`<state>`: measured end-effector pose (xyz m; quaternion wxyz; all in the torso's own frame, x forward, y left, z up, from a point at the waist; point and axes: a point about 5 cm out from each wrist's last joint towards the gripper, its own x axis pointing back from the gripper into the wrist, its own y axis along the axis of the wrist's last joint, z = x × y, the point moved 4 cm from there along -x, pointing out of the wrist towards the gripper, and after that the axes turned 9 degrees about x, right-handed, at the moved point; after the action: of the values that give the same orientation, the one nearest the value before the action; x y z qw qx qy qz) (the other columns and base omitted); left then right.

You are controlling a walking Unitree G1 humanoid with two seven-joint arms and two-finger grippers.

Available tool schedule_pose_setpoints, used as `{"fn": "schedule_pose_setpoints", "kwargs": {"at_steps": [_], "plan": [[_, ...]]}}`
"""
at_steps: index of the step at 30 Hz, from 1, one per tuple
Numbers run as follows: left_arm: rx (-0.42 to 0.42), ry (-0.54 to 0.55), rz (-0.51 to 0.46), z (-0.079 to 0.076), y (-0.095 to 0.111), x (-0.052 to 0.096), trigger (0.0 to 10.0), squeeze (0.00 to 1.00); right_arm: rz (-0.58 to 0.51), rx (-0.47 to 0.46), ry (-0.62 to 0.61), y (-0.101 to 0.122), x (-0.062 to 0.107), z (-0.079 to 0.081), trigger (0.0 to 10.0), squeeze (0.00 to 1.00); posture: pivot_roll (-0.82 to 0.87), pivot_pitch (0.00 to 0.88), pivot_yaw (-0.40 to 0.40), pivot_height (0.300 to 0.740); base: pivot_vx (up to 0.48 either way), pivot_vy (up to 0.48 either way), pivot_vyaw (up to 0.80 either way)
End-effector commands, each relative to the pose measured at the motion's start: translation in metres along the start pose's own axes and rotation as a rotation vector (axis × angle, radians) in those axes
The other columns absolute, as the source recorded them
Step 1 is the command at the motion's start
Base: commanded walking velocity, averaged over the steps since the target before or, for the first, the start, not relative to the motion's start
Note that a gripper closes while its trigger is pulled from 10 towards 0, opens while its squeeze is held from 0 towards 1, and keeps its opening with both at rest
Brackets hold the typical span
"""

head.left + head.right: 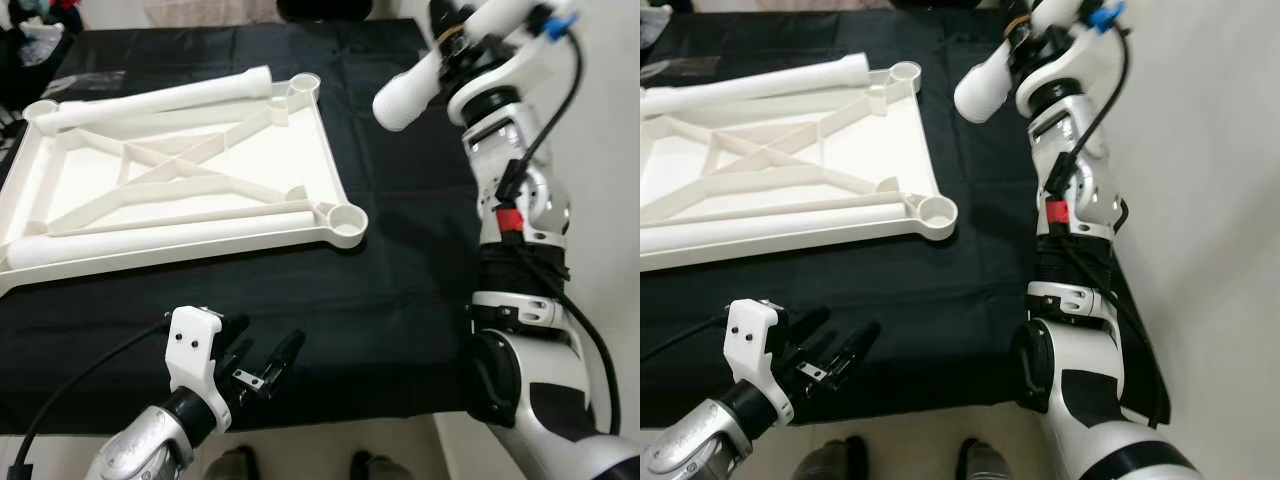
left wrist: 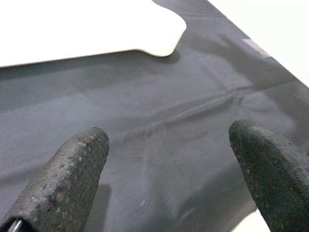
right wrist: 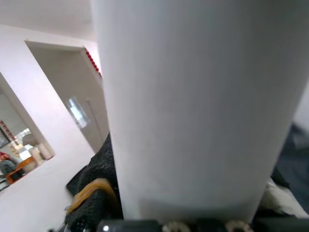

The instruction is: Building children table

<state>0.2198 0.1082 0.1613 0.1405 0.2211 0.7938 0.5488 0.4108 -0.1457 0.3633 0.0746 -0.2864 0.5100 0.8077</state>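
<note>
Black cloth (image 1: 400,300) covers the surface, bearing the upturned white tabletop (image 1: 180,180), its left side cut off; left gripper (image 1: 262,366) hovers near the front edge, fingers apart; right gripper (image 1: 455,45), raised and partly out of frame, clamps a white leg (image 1: 410,92).

The left arm (image 1: 140,445) reaches in low from the near edge of the table, its silver forearm ending in a white wrist block. The left gripper (image 1: 262,362) hovers just above the black cloth near that near edge, its two long black fingers (image 2: 72,179) spread apart with nothing between them. The right arm (image 1: 520,200) is bent sharply upward along the table's right edge, elbow low and forearm rising. The right gripper (image 1: 1032,35) is raised high over the far right corner, its fingers closed around a white tube (image 1: 415,90) that slants down from it.
</note>
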Motion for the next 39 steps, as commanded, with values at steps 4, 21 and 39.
{"fn": "schedule_pose_setpoints", "kwargs": {"at_steps": [4, 21, 39], "plan": [[0.035, 0.02, 0.013, 0.004, -0.01, 0.001, 10.0, 0.0, -0.094, -0.193, 0.148, 0.023, -0.003, 0.023, 10.0, 0.0, 0.05, 0.192, -0.02, 0.74, 0.0, 0.0, 0.0], [0.002, 0.039, -0.019, 0.003, -0.006, 0.001, 10.0, 0.0, 0.378, 0.635, 0.492, -0.086, 0.017, 0.062, 10.0, 0.0, 0.06, 0.262, -0.026, 0.74, 0.0, 0.0, 0.0], [0.005, 0.04, -0.041, -0.011, 0.0, 0.012, 10.0, 0.0, 0.489, 0.424, 0.555, -0.11, 0.028, 0.05, 10.0, 0.0, 0.07, 0.34, -0.024, 0.74, 0.0, 0.0, 0.0]]}}
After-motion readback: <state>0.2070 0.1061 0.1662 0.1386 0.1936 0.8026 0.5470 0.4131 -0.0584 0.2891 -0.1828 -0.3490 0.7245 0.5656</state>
